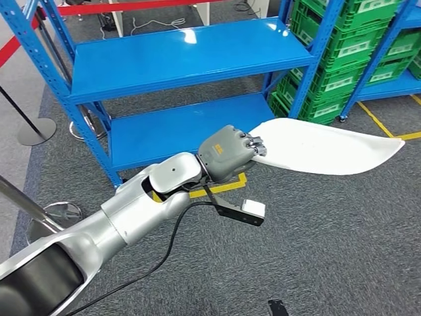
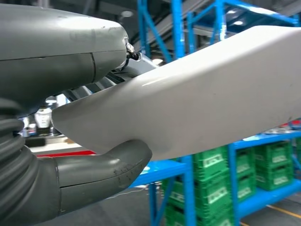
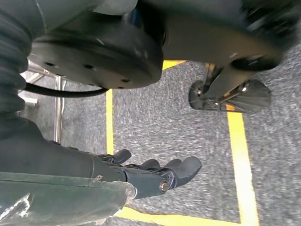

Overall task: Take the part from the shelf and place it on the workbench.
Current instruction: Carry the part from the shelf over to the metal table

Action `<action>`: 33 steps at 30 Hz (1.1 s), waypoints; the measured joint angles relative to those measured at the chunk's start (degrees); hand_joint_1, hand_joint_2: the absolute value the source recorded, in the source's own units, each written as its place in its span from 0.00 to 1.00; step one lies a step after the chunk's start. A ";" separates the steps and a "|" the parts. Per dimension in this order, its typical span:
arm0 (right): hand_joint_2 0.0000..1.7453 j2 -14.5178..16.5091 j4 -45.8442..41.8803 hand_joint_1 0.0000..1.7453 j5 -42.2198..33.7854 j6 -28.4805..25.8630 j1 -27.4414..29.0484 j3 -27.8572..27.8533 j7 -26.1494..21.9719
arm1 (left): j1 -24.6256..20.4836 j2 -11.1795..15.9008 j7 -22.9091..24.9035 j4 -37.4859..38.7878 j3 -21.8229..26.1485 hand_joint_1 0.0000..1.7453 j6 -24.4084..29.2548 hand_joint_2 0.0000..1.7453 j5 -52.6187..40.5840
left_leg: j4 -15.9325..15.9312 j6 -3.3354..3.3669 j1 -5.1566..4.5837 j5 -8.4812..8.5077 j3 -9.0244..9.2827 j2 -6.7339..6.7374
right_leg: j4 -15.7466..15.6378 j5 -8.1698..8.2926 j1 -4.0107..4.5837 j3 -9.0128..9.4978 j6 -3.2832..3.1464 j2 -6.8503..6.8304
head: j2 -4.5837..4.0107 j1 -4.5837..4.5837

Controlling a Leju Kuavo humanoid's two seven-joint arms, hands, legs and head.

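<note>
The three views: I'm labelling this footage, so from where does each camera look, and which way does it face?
Head view: high on the body, facing down at grey carpet and blue shelves; left arm, left robot hand gripping the white part.
Left wrist view: behind that hand, looking along the part toward shelves.
Right wrist view: faces the floor; right robot hand empty.
Head and left wrist share the part.

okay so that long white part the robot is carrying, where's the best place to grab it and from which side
Probably the narrow rounded end, where the left hand already holds the white part. That end tapers thin enough for the thumb to press one flat face and the fingers the other. Come in endwise, along its length. The far end is wider and curved, likely harder to span.
</note>
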 joint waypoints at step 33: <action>1.00 -0.03 0.00 0.00 0.52 -0.36 -0.14 -0.48 0.19 | -0.01 1.36 -0.09 -0.22 -0.54 1.00 0.07 1.00 0.05 | 0.98 -1.20 -0.08 -0.98 0.08 1.38 | -5.84 2.65 0.26 2.06 -1.20 -2.45 | 0.00 0.65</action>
